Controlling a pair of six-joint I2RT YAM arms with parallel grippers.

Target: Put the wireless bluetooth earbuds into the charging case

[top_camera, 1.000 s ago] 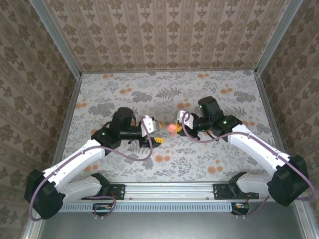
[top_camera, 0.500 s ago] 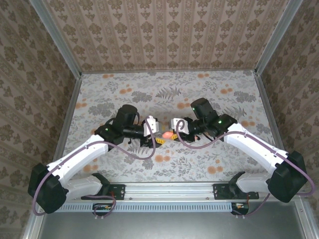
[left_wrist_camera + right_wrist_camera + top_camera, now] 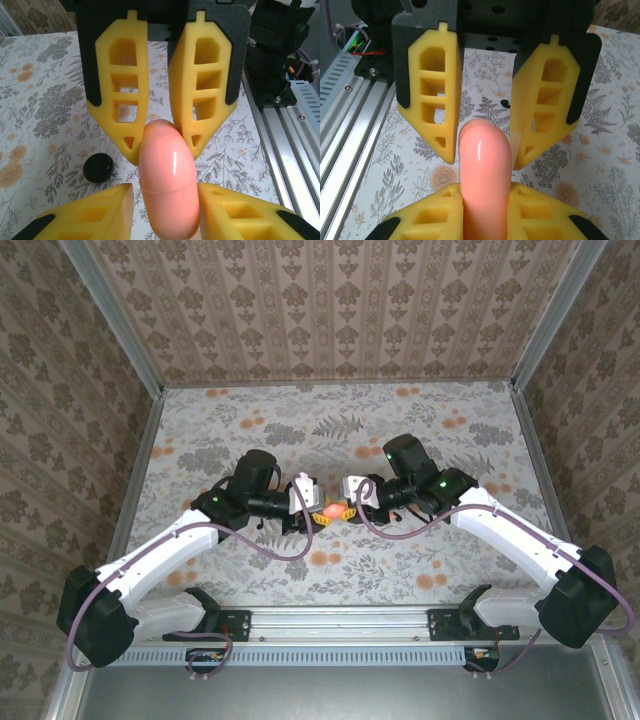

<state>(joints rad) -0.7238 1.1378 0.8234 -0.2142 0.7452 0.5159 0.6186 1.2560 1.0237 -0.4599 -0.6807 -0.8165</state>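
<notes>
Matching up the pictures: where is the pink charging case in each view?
Top external: the charging case is mid-table, between the two arms' jaws.
Left wrist: lower centre, between yellow jaws.
Right wrist: lower centre, between yellow jaws.
Shared landmark: the aluminium rail: bottom, right side, left side respectively.

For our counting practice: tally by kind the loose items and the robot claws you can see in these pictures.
charging case: 1
earbud: 1
black round disc: 1
claws, left claw and right claw: 2
Total: 5
</notes>
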